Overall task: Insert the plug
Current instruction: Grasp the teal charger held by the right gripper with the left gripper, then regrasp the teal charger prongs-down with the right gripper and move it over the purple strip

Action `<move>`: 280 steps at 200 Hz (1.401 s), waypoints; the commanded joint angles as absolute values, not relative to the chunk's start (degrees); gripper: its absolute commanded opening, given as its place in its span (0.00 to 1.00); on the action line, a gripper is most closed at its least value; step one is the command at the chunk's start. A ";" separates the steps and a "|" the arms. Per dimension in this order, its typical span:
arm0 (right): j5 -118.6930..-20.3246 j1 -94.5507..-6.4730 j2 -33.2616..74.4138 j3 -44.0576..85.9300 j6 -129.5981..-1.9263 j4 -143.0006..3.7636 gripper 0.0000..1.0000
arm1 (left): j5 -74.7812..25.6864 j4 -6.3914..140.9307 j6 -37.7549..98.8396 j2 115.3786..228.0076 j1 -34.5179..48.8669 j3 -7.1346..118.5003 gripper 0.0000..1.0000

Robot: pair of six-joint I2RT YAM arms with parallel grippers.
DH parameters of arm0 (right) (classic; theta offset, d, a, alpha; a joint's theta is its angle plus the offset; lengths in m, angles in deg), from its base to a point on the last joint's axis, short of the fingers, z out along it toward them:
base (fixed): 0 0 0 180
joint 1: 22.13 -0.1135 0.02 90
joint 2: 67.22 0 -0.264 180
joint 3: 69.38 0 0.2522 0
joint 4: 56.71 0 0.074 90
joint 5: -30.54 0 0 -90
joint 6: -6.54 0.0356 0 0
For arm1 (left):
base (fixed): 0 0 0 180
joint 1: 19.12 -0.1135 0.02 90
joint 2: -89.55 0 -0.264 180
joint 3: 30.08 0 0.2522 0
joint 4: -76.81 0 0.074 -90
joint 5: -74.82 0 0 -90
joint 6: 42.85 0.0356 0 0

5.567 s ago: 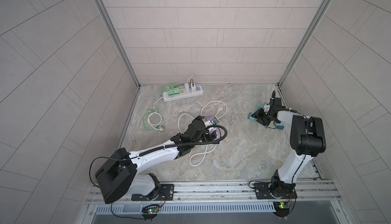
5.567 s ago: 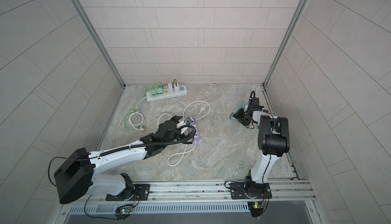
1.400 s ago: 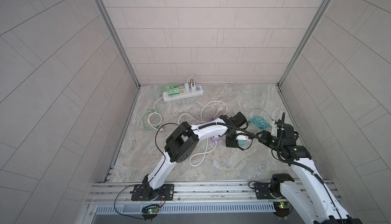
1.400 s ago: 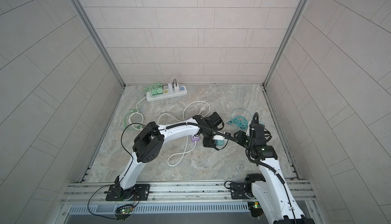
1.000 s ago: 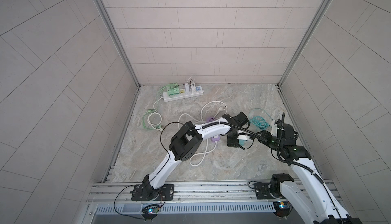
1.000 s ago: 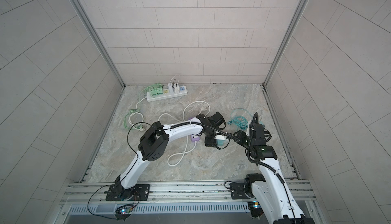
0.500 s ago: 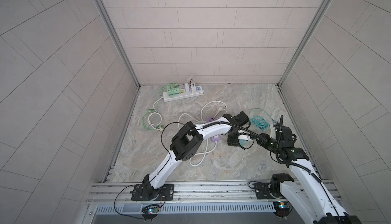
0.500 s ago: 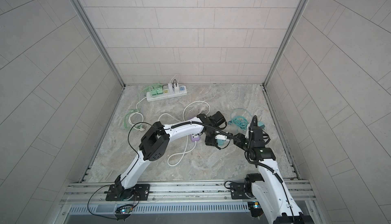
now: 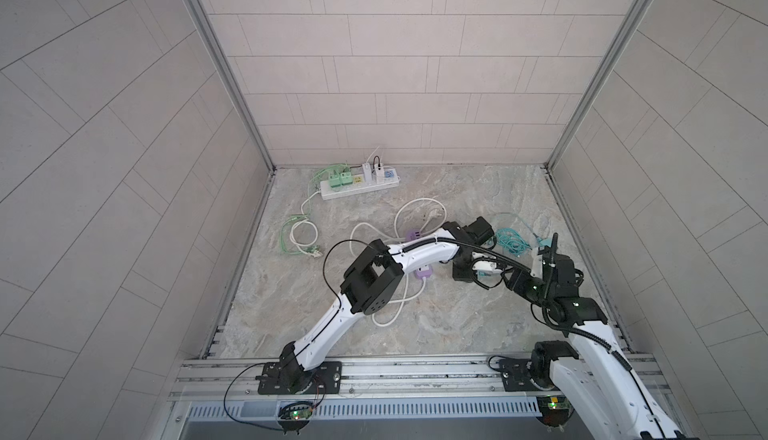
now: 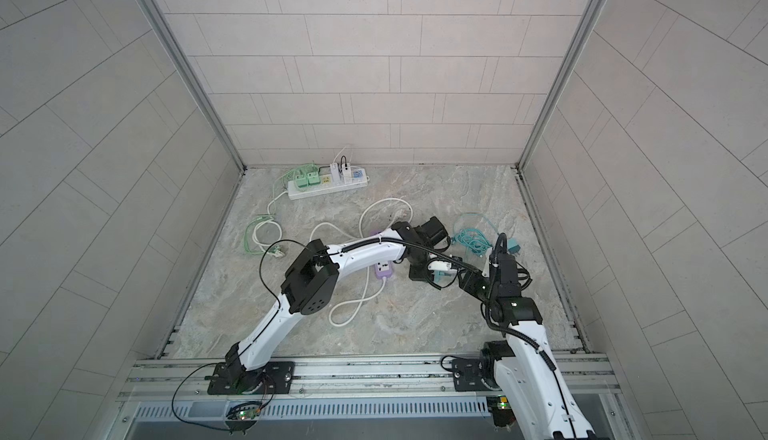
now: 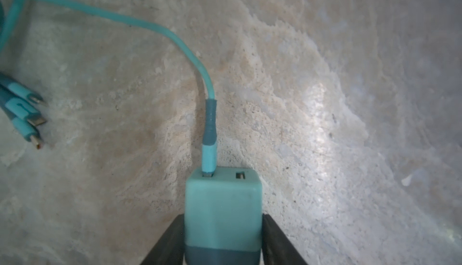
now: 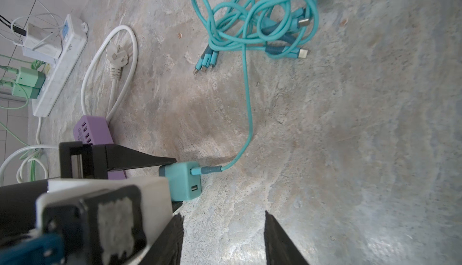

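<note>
The plug is a teal cube charger with a teal cable in one of its two ports. My left gripper is shut on it, one black finger on each side, just above the stone floor. In the right wrist view the plug sticks out of the left gripper's fingers. My right gripper is open and empty, close beside the plug. In both top views the two grippers meet at mid-right, left gripper and right gripper.
A purple power strip lies just left of the grippers, its white cord ending in a loose plug head. A tangle of teal cables lies behind. A white power strip with chargers sits at the back wall.
The left gripper's jaws have closed onto the teal plug. The right arm has shifted slightly and its jaws have stayed open.
</note>
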State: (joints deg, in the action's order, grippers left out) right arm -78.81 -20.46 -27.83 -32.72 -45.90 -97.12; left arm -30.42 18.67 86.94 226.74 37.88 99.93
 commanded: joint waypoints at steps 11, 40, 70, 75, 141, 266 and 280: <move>-81.28 -20.46 -26.77 -34.52 -44.95 -95.56 0.52 | -30.61 20.50 82.71 226.81 37.88 99.01 0.41; -82.56 -20.46 -28.03 -36.28 -43.74 -93.84 0.51 | -29.66 29.14 80.12 221.73 37.86 91.09 0.34; -85.99 -20.46 -26.53 -38.71 -42.14 -89.28 0.51 | -28.51 35.63 76.90 216.73 37.42 84.76 0.32; -87.07 -20.46 -25.94 -39.15 -41.75 -87.78 0.50 | -28.35 37.65 75.93 215.48 37.40 83.03 0.32; -96.04 -24.28 -19.57 -36.54 -38.48 -78.60 0.47 | -31.95 65.82 61.92 201.54 36.65 60.86 0.32; -98.74 -27.75 -16.94 -31.93 -36.97 -72.61 0.48 | -33.94 71.27 59.41 196.54 36.66 54.32 0.30; -98.90 -27.91 -15.26 -31.34 -37.38 -72.75 0.48 | -34.08 71.79 59.41 195.85 36.70 53.56 0.30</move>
State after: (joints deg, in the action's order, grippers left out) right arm -98.44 -27.34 -16.22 -32.98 -37.64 -74.28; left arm -32.32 69.22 59.44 199.39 36.41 54.99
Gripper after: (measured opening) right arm 0.484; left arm 0.434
